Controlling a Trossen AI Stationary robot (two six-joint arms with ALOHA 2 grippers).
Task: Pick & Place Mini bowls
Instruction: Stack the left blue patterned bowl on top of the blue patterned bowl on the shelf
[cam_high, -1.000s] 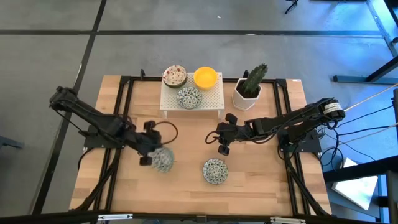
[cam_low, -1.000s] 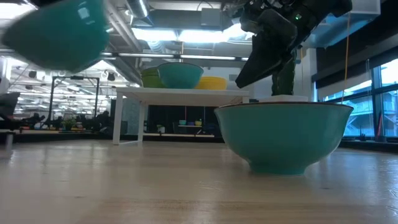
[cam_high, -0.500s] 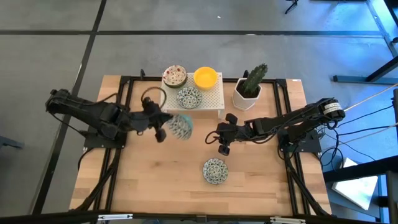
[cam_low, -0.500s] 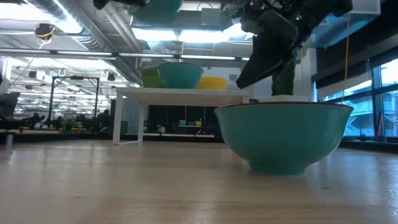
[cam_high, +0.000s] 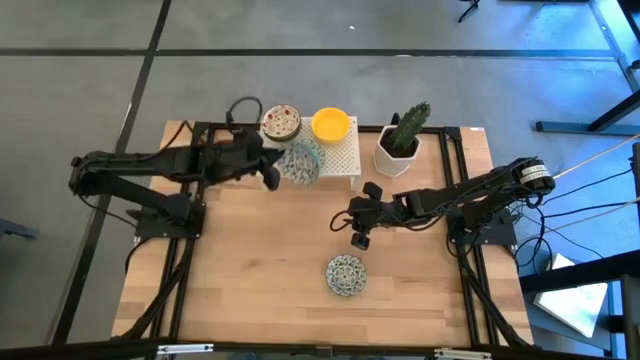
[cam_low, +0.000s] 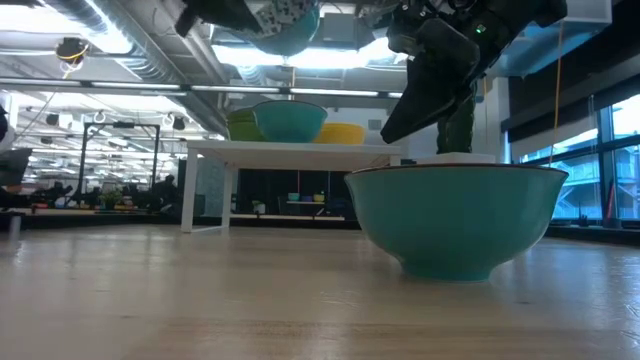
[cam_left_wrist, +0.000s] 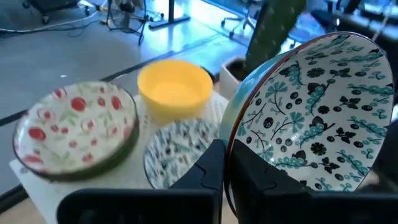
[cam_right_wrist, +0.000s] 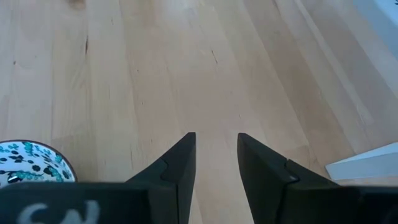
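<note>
Pale wood surface (cam_high: 260, 270) on grey floor; left end effector (cam_left_wrist: 225, 163) pinches a teal-patterned bowl (cam_left_wrist: 311, 118) above the rack (cam_high: 345, 160); right end effector (cam_right_wrist: 216, 163) spread, nearby.

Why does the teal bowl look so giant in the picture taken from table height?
In the low view the teal bowl sits right by the camera, so it looks huge; in the high view it is small. In the left wrist view the held bowl looms large too, close to the lens.

White bowl (cam_left_wrist: 311, 118) showing teal-and-black floral pattern; red-flowered bowl (cam_left_wrist: 71, 127) and plain yellow bowl (cam_left_wrist: 174, 87) sitting upper left of frame.
</note>
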